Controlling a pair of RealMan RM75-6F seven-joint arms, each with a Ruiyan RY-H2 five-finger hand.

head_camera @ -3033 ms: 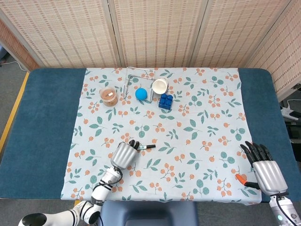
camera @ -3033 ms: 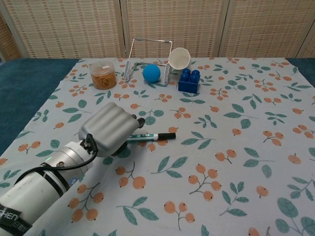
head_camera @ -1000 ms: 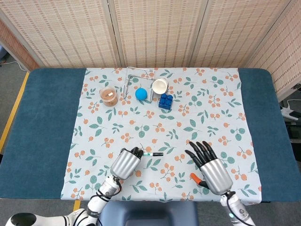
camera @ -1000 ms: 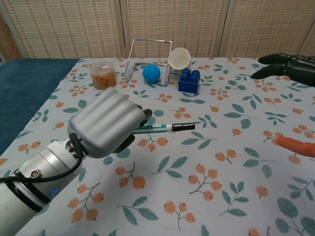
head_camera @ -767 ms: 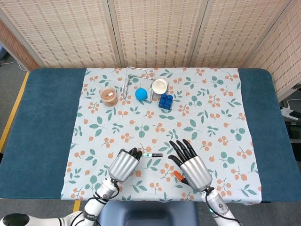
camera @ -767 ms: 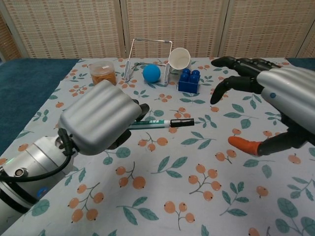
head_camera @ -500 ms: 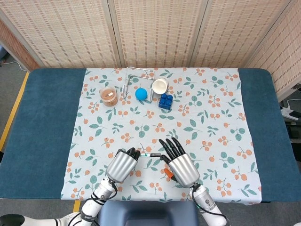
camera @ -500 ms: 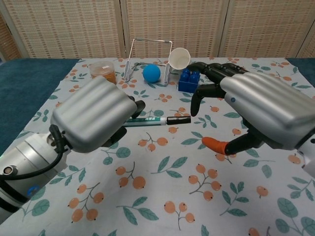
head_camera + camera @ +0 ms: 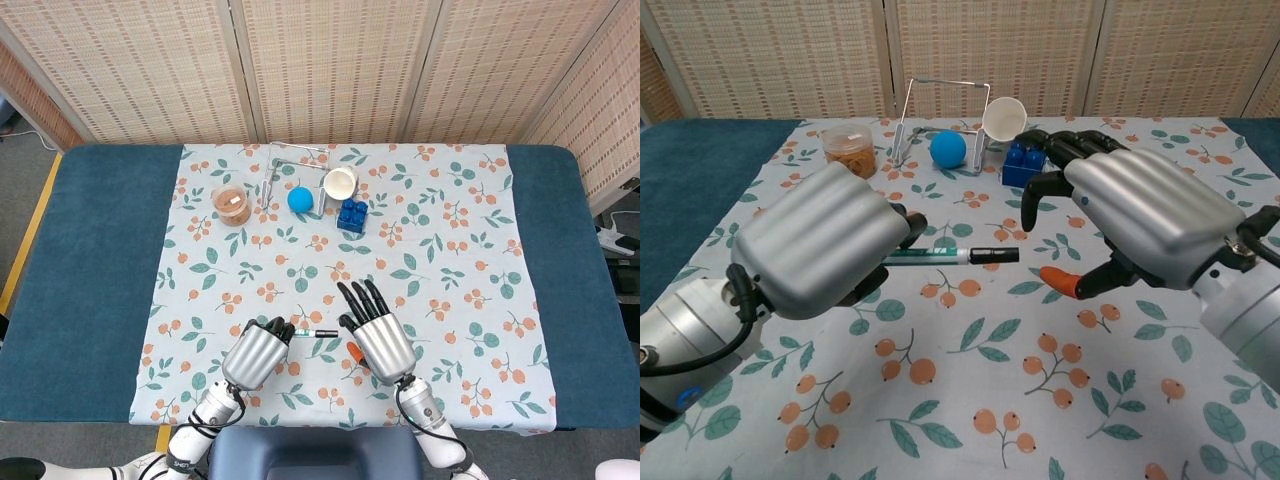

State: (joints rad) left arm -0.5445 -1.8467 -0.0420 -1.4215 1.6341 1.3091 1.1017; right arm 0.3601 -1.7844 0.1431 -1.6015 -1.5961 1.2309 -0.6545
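I have the slim green-and-white marker pen with the black cap (image 9: 950, 256) clenched in my left hand (image 9: 820, 253), held clear above the floral tablecloth (image 9: 970, 400) near its front edge. The pen's long axis runs roughly level, left to right across my view, and the capped end (image 9: 325, 333) sticks out of my fist toward the right arm.

My right hand (image 9: 1140, 215) hovers just beside that capped end, holding nothing, fingers spread and arched forward. Its dark fingertips (image 9: 1032, 210) hang above and a little beyond the cap, and the orange-tipped thumb (image 9: 1060, 282) sits below and just to the right of it. From the chest view I judge thumb and fingers bracket the cap without touching it; the head view shows a small gap too. So the cap lies to the left of my right palm, pointing into it.

Well apart, at the far side of the cloth: a clear jar of brown snacks (image 9: 232, 203), a bent wire stand (image 9: 280, 170), a blue ball (image 9: 300, 199), a tipped white paper cup (image 9: 339, 182) and a blue toy brick (image 9: 351, 215).
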